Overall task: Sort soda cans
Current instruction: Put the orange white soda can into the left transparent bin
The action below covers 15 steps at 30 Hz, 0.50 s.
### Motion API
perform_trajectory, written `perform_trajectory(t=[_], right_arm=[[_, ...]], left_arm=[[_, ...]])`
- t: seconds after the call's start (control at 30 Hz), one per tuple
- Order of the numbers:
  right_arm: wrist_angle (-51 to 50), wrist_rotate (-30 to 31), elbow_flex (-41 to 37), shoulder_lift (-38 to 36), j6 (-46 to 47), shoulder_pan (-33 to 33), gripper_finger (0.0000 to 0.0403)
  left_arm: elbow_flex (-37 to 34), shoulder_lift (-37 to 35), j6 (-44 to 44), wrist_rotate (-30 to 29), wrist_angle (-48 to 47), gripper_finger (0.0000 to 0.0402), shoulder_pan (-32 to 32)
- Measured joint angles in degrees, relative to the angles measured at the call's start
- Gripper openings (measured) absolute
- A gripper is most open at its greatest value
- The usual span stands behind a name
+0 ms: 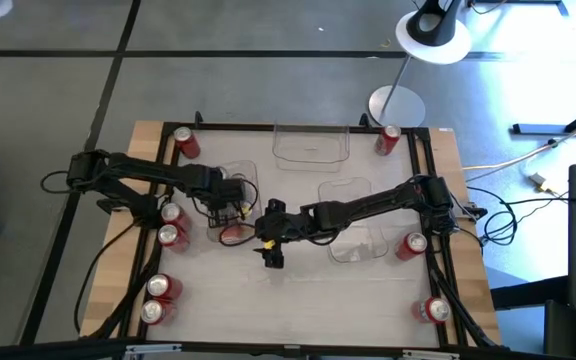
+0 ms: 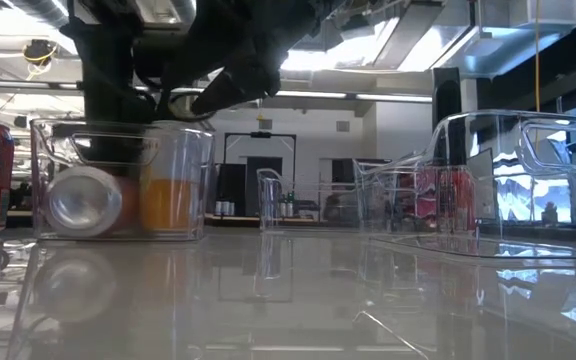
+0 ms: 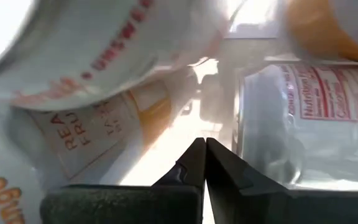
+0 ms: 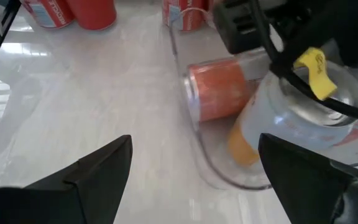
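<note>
Soda cans, an orange one lying (image 4: 219, 90) beside a pale upright one (image 4: 253, 134), fill the clear plastic bin (image 1: 230, 205). Left tool (image 3: 204, 163) sits among them, fingers pressed together. Right tool (image 1: 273, 257) hovers nearby over the table (image 1: 308, 290), fingers spread and empty.

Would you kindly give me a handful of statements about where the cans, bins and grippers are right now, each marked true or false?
1. The left gripper has its fingers shut and is down inside a clear bin among cans. True.
2. The right gripper is shut on a red can. False: its fingers are open and hold nothing.
3. An orange can lies on its side in that bin. True.
4. The clear bin at the table's far edge is full of cans. False: no can shows in it.
5. Two red cans stand near the table's front left corner. True.
</note>
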Motion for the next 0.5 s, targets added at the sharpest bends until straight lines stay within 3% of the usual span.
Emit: perform_trajectory(t=[0.3, 0.5], right_arm=[[0.0, 0.0, 0.0, 0.0, -0.1, 0.0, 0.0347], [0.0, 0.0, 0.0, 0.0, -0.1, 0.0, 0.0347]], left_arm=[[0.2, -3.6, 2.0, 11.2, 1.3, 0.0001, 0.1], [0.3, -4.9, 0.8, 13.8, 3.6, 0.0001, 0.3]])
